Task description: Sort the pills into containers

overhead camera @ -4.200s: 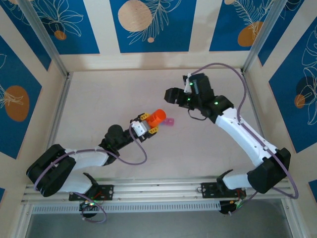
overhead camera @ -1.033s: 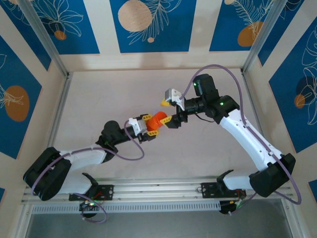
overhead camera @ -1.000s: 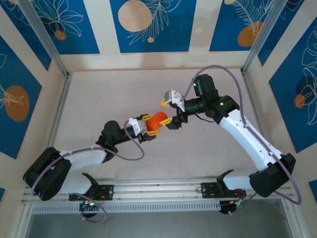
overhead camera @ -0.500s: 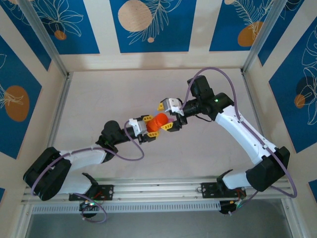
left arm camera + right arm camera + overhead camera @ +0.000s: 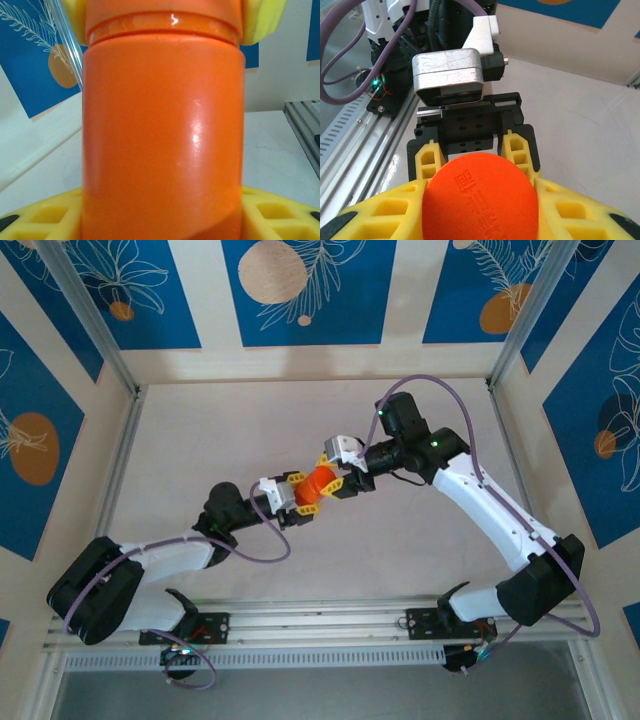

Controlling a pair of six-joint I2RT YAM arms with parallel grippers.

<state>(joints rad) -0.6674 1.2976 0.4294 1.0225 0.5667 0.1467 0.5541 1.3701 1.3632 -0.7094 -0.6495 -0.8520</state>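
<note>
An orange pill bottle [image 5: 318,484] hangs above the table's middle, held between both grippers. My left gripper [image 5: 301,494] is shut on its body, which rises between the yellow fingers [image 5: 42,215] in the left wrist view. My right gripper [image 5: 336,474] comes from the opposite side, and its yellow fingers [image 5: 372,215] press both sides of the round embossed cap [image 5: 480,197]. In the left wrist view the cap's rim [image 5: 162,25] sits between those fingers. The blue, purple and pink pill-box strip is hidden under the grippers. No pills are visible.
The pale table [image 5: 220,430] is walled by beige and blue patterned panels. An aluminium rail [image 5: 320,625] runs along the near edge by both arm bases. Purple cables loop off each arm.
The right gripper came down and left from the back, reached the bottle's cap end, and its fingers closed around the cap. The left gripper kept hold of the bottle and shifted slightly.
</note>
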